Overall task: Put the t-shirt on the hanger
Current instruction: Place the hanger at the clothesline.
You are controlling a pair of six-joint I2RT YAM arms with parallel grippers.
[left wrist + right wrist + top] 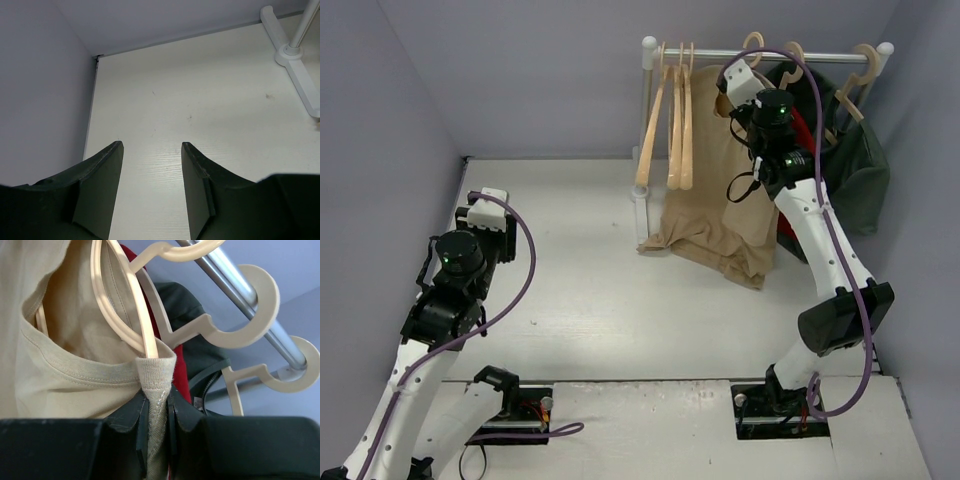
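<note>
Right gripper (156, 402): pressed together, pinching the collar of the tan cotton t-shirt (60, 375).
T-shirt: hangs to that gripper's left, neckline draped over the pale wooden hanger (143, 322) just above its fingertips.
Left gripper (152, 150): spread apart, holding nothing, white table (210, 100) beneath it.

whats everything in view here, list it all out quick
t-shirt: one, tan, hanging at the rail, hem bunched on the table
hanger: one, pale wood, inside the t-shirt collar
spare hangers: about three, pale wood, left end of the rail
red garment: one, dark red, behind the t-shirt
green garment: one, dark green, right end of the rail
rack: one, white posts, metal rail, far side
table: one, white
left tool: open, over bare table
right tool: shut on the t-shirt collar
</note>
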